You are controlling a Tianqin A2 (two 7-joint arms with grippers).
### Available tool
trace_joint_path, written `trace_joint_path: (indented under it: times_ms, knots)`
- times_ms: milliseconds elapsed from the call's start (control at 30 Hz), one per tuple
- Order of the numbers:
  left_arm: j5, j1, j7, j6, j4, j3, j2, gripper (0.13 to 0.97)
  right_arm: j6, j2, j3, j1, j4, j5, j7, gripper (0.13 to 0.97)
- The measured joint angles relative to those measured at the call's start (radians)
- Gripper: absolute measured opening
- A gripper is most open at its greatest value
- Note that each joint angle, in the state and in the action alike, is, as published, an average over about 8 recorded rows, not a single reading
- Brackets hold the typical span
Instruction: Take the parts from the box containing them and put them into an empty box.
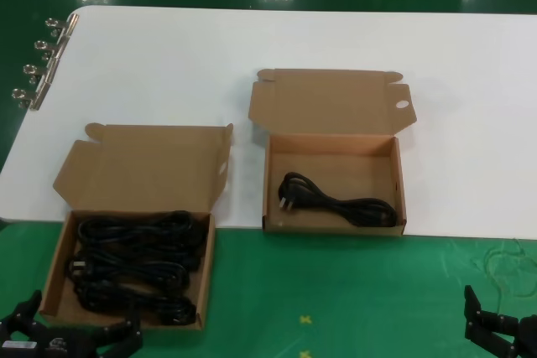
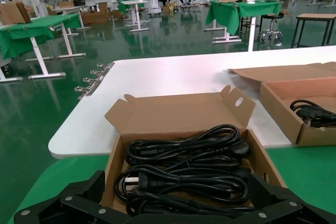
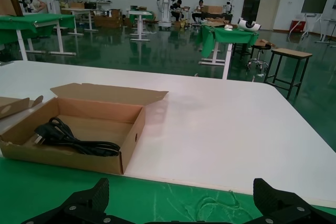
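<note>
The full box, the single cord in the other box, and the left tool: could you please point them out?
full box (image 1: 58,261): head view, left wall.
single cord (image 1: 336,203): head view, middle of cable.
left tool (image 1: 71,333): head view, between its fingertips.

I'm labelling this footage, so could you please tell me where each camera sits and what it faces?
Head: looks down at the full box, the second box; both end effectors at the bottom corners.
Left wrist: behind the left end effector, facing the cords.
Right wrist: behind the right end effector, facing the second box, which all views share.

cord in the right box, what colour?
Black cord, brown box. Head view shows it best.
</note>
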Motion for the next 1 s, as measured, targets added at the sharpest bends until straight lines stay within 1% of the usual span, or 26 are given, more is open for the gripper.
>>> trace_joint_path:
  times_ms: [1000]
  knots:
    - [0.000,0.000,0.000,0.000,0.000,0.000,0.000,0.966,0.000,0.000,0.000,0.000,0.000,0.000,0.000,0.966]
